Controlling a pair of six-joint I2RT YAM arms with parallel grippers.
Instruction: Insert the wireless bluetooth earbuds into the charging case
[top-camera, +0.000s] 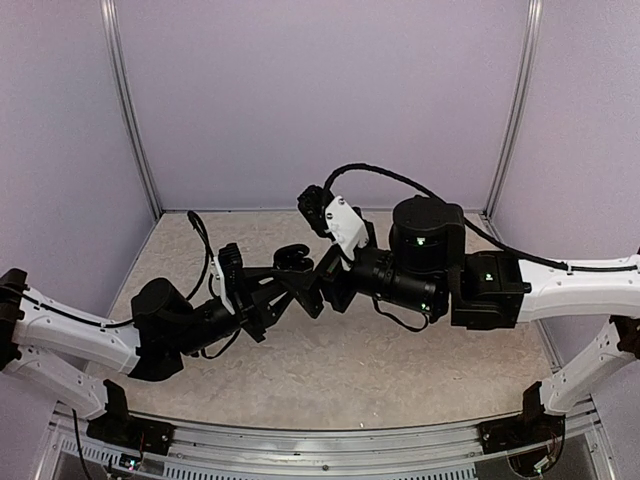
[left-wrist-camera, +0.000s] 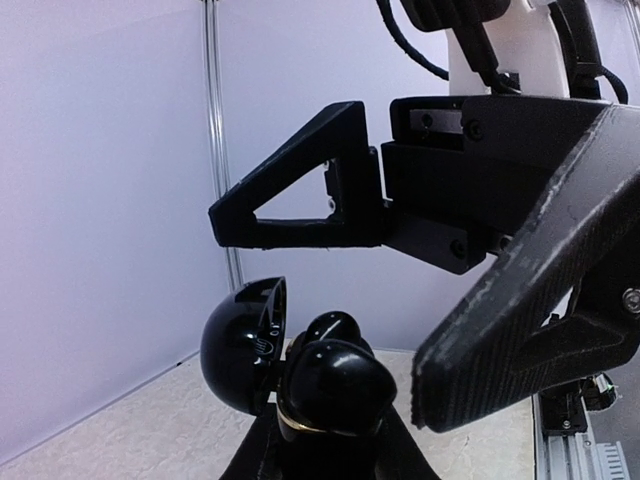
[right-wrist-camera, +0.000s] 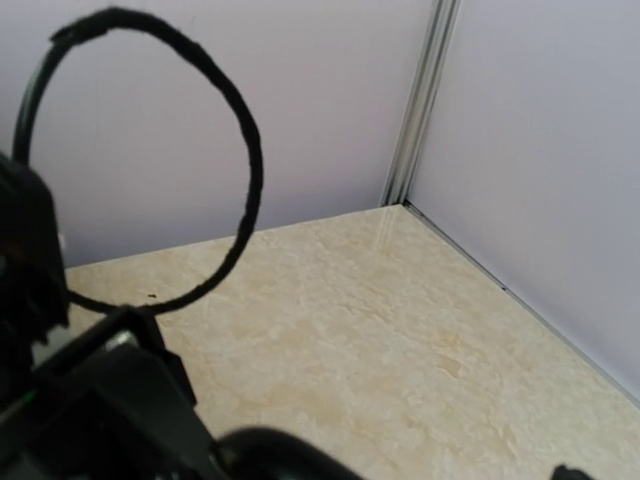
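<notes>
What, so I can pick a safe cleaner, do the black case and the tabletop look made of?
The case: likely hard moulded plastic, glossy black; its curved lid shows sharp bright reflections. The tabletop: beige, marble-like veining, matte look; stone or printed laminate, I cannot tell which.

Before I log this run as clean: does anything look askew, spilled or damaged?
Nothing spilled or broken. The case, clamped in the left gripper, has its lid open, and black earbuds bulge above its rim; whether they are fully seated I cannot tell. The right gripper stands open above.
</notes>
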